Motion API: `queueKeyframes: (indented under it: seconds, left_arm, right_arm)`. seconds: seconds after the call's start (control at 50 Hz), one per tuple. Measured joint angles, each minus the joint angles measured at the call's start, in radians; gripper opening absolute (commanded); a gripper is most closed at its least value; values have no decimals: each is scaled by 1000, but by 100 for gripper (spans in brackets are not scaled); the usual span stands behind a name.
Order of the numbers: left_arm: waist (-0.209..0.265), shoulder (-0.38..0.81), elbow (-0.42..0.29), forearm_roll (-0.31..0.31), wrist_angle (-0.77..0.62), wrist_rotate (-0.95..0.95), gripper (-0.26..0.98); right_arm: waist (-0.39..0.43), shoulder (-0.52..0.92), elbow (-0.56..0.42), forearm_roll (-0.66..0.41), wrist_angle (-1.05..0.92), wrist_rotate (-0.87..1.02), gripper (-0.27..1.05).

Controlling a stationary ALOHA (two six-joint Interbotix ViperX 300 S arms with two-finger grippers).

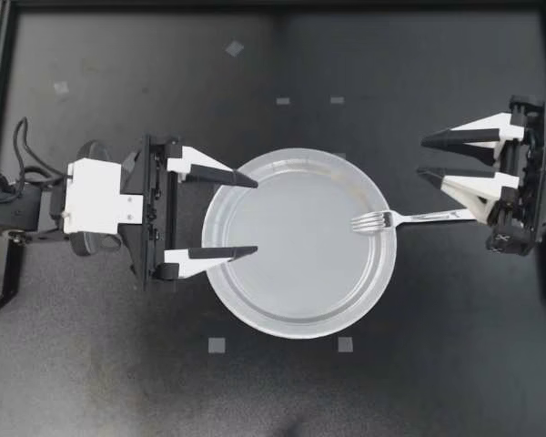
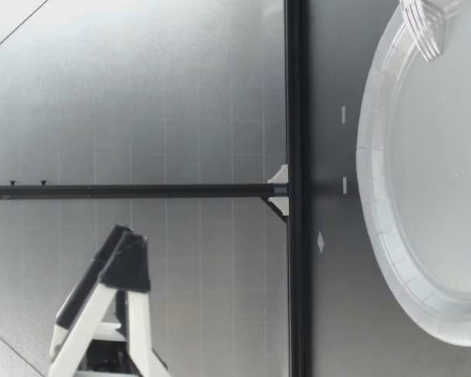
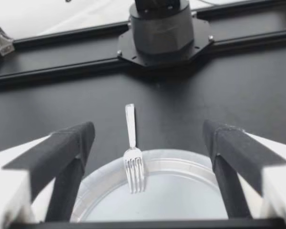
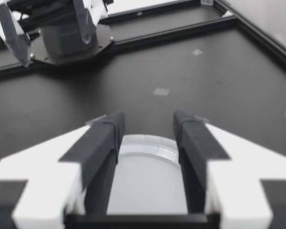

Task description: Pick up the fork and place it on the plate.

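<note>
Right gripper [image 1: 421, 156] stands open, released; fork [image 1: 391, 219] lies just beside it, tines on the plate [image 1: 282, 319].

No readable text, labels or numbers anywhere.

You'll see the silver fork [image 1: 409, 218] lying flat, its tines over the rim of the round white plate [image 1: 255, 309] and pointing at the left pincer [image 1: 255, 216]. Its handle runs out over the desk [image 1: 419, 382] beneath the right pincer [image 1: 421, 156]. The plate lies flat under the left pincer's tips.
</note>
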Motion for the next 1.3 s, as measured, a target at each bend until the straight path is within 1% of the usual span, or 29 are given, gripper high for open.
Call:
queueKeyframes:
  seconds: [0.32,1.3]
  left_arm:
    - [0,-20,0,0,0,-48,84]
    - [0,-21,-6,0,0,-52,84]
  right_arm:
    - [0,-23,0,-8,14,0,50]
    - [0,-40,9,-12,14,0,50]
